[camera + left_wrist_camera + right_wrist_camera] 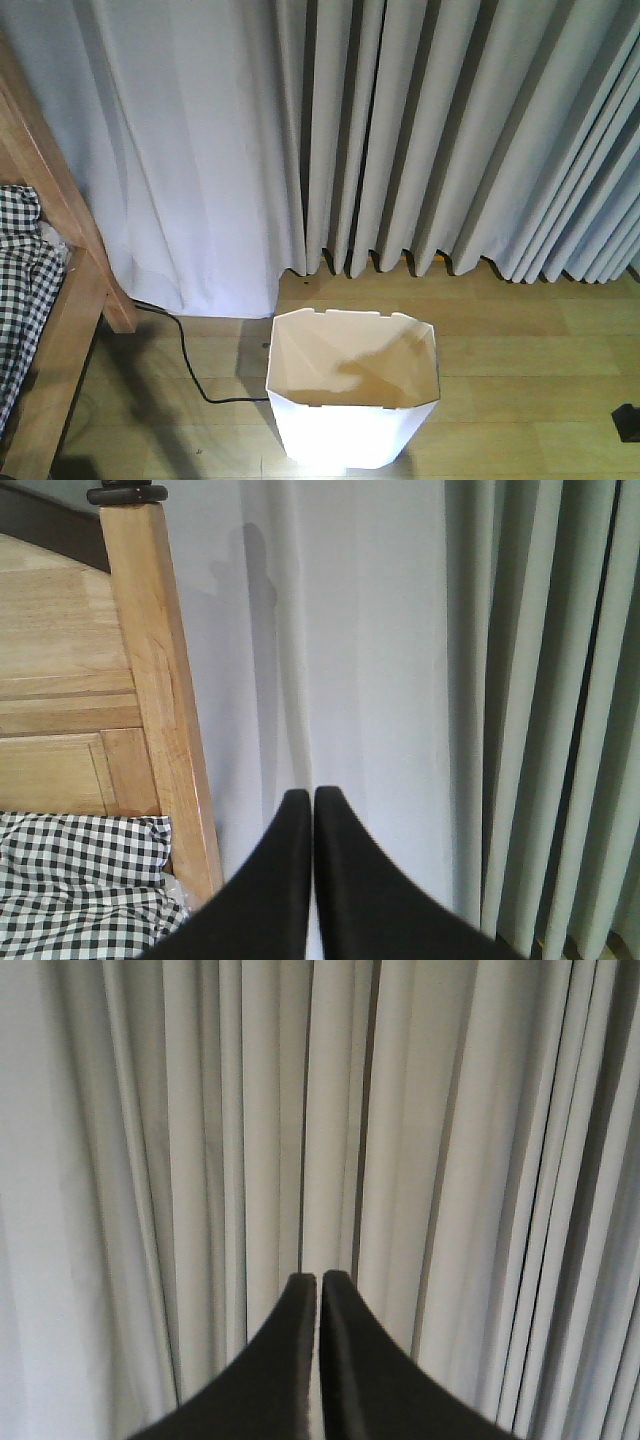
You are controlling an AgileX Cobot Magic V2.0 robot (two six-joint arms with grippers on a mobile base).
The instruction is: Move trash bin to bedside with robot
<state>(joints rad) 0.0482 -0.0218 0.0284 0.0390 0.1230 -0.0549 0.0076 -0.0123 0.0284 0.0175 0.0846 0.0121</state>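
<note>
Front view, trash bin: the white trash bin (352, 395) stands upright on the wooden floor (520, 380) in the lower middle of the frame, its mouth open upward and the cream inside in plain sight (nothing lies in it that can be made out).
Front view, bed: the bed (45, 290) with its light wooden frame and checkered bedding fills the left edge; the bin is apart from it, with bare floor between.
Front view, cable: a black cable (190, 370) runs along the floor from near the bed's post toward the bin's left side.
Front view, backdrop: grey curtains (420, 140) hang across the upper frame down to the floor, just behind the bin.
Front view, lower right edge: a small black object (628, 422), too cropped to tell what.
Left wrist view, gripper: the left gripper (313, 798) rises from the bottom centre, its two black fingers pressed together at the tips, clenched on nothing.
Left wrist view, surroundings: the bed's wooden post and headboard with checkered bedding sit at left, curtains at right.
Right wrist view, gripper: the right gripper (319, 1280) also has its fingers closed tight, nothing between them (only curtain folds behind).
</note>
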